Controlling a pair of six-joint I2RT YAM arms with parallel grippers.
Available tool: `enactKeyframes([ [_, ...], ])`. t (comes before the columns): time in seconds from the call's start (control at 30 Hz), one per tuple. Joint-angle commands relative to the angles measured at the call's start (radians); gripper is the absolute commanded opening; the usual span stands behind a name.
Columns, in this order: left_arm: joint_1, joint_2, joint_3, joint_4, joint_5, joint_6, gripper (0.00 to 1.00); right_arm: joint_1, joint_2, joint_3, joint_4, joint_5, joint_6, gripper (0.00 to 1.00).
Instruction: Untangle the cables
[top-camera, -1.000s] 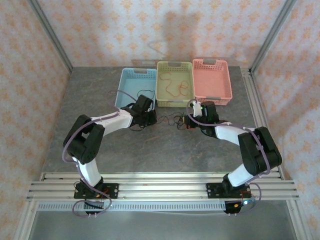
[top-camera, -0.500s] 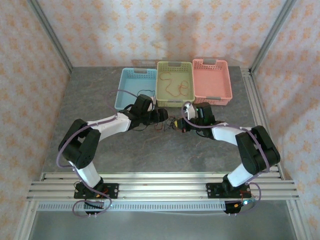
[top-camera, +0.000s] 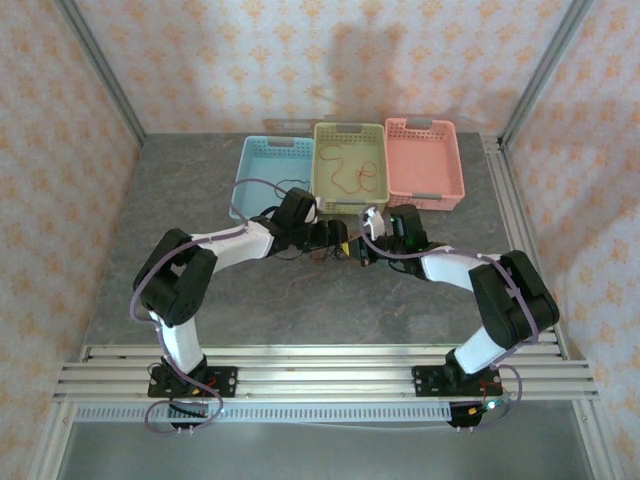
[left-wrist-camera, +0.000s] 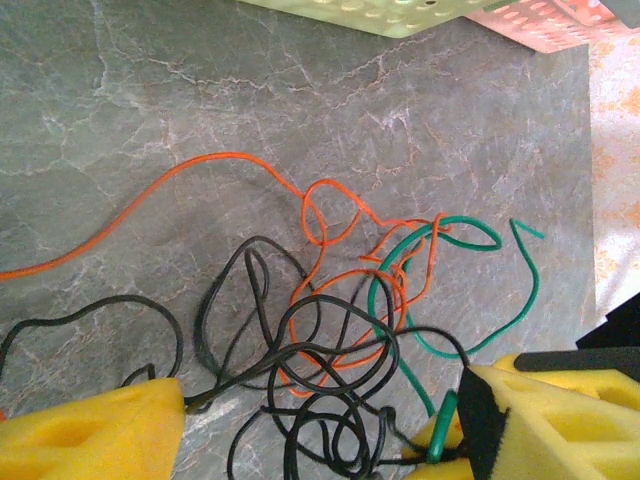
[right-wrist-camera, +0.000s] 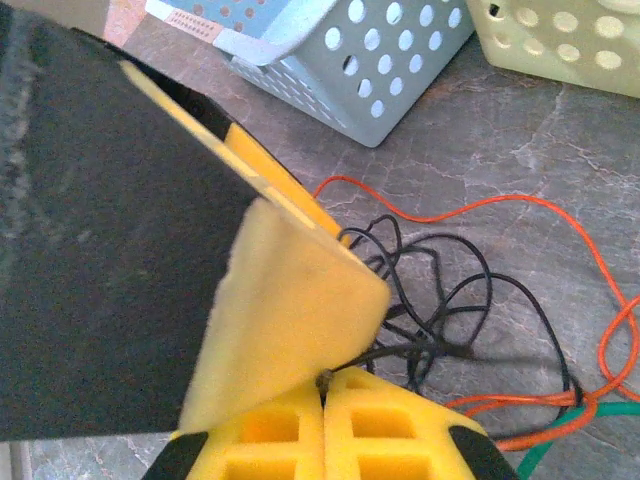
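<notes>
Left fingers (left-wrist-camera: 90, 435) spread wide over the cables (left-wrist-camera: 340, 330), a black-orange-green knot between both arms. Right fingers (right-wrist-camera: 325, 385) pinch a black cable (right-wrist-camera: 430, 348). Risk: left closing on several strands tightens the knot. Grey marbled bench (top-camera: 200, 200), three baskets (top-camera: 348, 130) behind, patterned walls (top-camera: 300, 60).

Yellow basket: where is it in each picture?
Top external: the yellow basket sits at the back middle, between the blue basket and the pink basket.
Left wrist: along the top edge.
Right wrist: in the top right corner.
Shared landmark: the tangled cables in front of it.
</notes>
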Motion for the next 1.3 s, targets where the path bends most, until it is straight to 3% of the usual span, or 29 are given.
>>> enactKeyframes([
  [0.0, -0.017, 0.016, 0.038, -0.037, 0.019, 0.028, 0.68, 0.012, 0.003, -0.007, 0.056, -0.051, -0.035, 0.0],
  [0.27, -0.018, 0.021, 0.044, -0.047, 0.015, 0.029, 0.22, 0.012, -0.003, -0.012, 0.065, -0.052, -0.034, 0.0],
  [0.43, -0.017, 0.02, 0.046, -0.058, -0.002, 0.027, 0.01, 0.012, -0.008, -0.012, 0.059, -0.038, -0.036, 0.0],
  [0.6, -0.016, 0.004, 0.032, -0.056, -0.03, 0.022, 0.0, 0.013, -0.009, -0.009, 0.041, -0.018, -0.045, 0.02],
  [0.73, -0.011, -0.009, 0.018, -0.048, -0.043, 0.016, 0.0, 0.012, -0.032, -0.025, 0.057, 0.002, -0.045, 0.33],
  [0.83, -0.007, -0.007, 0.015, -0.043, -0.038, 0.011, 0.0, 0.013, -0.055, -0.052, 0.1, 0.012, -0.043, 0.42],
  [0.93, -0.005, -0.009, 0.013, -0.041, -0.035, 0.011, 0.0, 0.012, -0.071, -0.066, 0.113, 0.028, -0.049, 0.43],
  [1.1, -0.001, -0.01, 0.009, -0.036, -0.035, 0.007, 0.0, 0.012, -0.062, -0.056, 0.08, 0.019, -0.078, 0.36],
  [1.27, 0.018, -0.012, -0.002, -0.024, -0.023, -0.008, 0.0, 0.012, -0.024, -0.022, 0.031, -0.041, -0.089, 0.38],
])
